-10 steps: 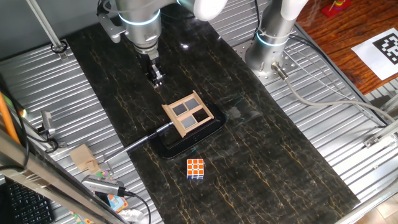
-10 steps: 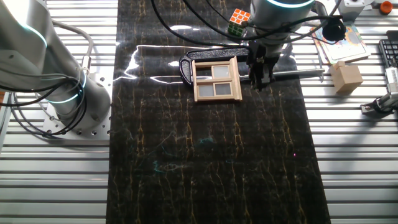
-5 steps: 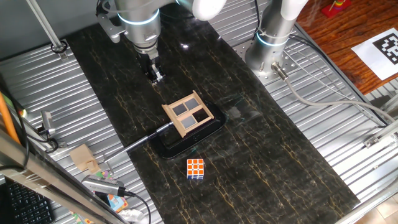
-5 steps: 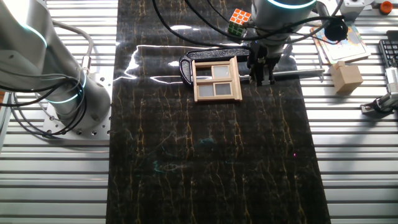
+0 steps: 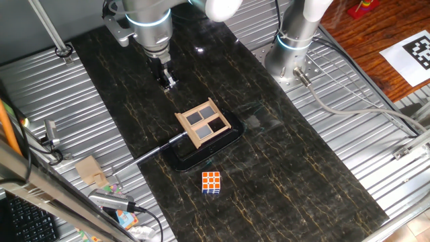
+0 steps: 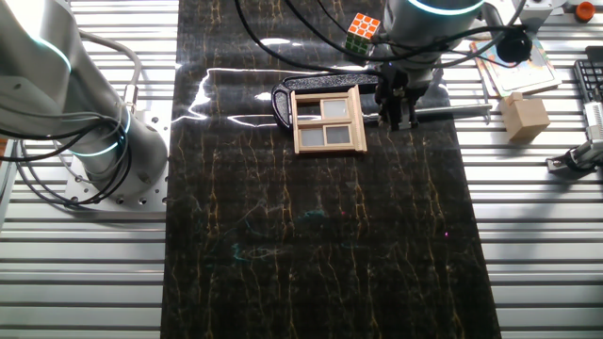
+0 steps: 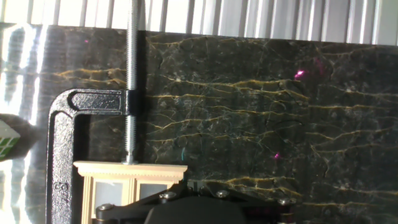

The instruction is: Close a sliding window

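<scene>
Window frame first: the sliding window [image 5: 203,122] sits about mid-surface on the dark marbled mat [image 5: 282,168], a little light-wood frame with three grey panes and one dark, open-looking quarter. It's held in a black C-clamp [image 5: 201,153] whose silver screw rod [image 5: 161,146] sticks out toward the near-left in one fixed view. In the other fixed view the sliding window [image 6: 328,121] sits near the far edge of the mat, with the clamp's black body curling round its left and far sides.

The end effector [image 5: 167,80] hangs off the grey arm just beyond the window's far-left corner in one fixed view, clear of the wood, not touching it. In the other fixed view the end effector [image 6: 397,114] is just to the right of the frame, right over the screw rod [image 6: 452,111]. Its fingers look close together with only a sliver of gap, but honestly I can't tell from these shots whether it's open or closed.

Hand view shows the C-clamp [image 7: 59,155] at lower left, the threaded rod [image 7: 131,81] running straight up the shot, and the top rail of the sliding window [image 7: 129,172] at the bottom, partly behind the black body of the hand.

A puzzle cube [image 5: 211,182], orange and white on top, sits near the front of the mat, well apart from the window. A small wooden block [image 6: 524,117] rests on the ribbed metal off to the right in the other fixed view.
</scene>
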`<state>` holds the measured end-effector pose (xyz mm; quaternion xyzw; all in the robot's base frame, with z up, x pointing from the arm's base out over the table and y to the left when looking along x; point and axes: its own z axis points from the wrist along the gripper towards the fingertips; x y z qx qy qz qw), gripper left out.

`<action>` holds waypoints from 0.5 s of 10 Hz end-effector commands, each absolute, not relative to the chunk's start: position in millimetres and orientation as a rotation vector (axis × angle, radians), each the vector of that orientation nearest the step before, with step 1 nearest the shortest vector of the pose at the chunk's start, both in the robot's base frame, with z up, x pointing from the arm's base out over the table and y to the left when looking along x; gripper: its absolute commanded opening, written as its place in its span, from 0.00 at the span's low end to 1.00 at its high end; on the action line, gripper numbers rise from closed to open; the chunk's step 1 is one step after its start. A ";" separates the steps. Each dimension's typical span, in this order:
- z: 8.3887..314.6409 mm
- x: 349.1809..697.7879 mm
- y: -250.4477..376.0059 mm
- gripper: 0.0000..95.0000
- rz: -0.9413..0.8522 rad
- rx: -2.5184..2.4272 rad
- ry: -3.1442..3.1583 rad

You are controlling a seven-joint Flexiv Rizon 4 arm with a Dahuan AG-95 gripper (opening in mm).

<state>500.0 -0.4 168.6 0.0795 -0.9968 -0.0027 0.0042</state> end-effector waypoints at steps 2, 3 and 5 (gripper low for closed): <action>169.4 500.1 -0.3 0.00 -0.009 0.257 -3.119; 169.3 500.1 -0.2 0.00 -0.010 0.248 -3.117; 166.3 502.8 6.3 0.00 -0.011 0.215 -3.115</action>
